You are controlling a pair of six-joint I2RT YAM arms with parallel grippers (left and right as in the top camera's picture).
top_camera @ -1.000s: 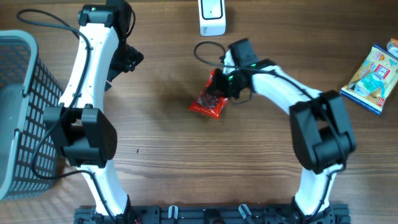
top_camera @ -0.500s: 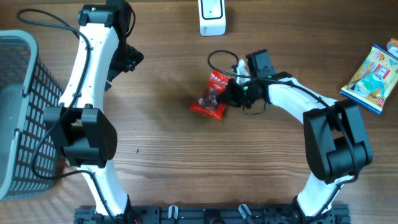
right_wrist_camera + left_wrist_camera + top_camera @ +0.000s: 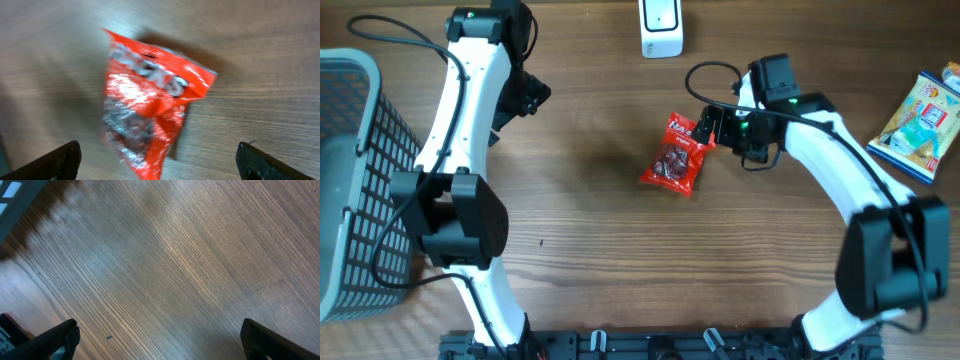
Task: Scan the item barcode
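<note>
- The counter (image 3: 590, 200) carries everything, so I plan a low, short carry across it.
- My left gripper (image 3: 528, 95), upper left of the overhead frame, hangs with jaws apart. I leave it there.
- My right gripper (image 3: 710, 128), just right of centre, has its jaws wide apart and holds nothing.
- The scanner (image 3: 660, 25) stands at top centre, and the barcode must face it.
- The red snack bag (image 3: 672, 162) lies flat mid-frame. I'd pinch an edge and avoid crumpling it.

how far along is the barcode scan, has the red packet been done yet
Done: no scan shows. The red packet lies on the table, apart from the white scanner at the far edge. In hand: nothing; the right gripper hovers by the packet's upper corner, fingers open. Left: grasp the packet and present its barcode to the scanner.
</note>
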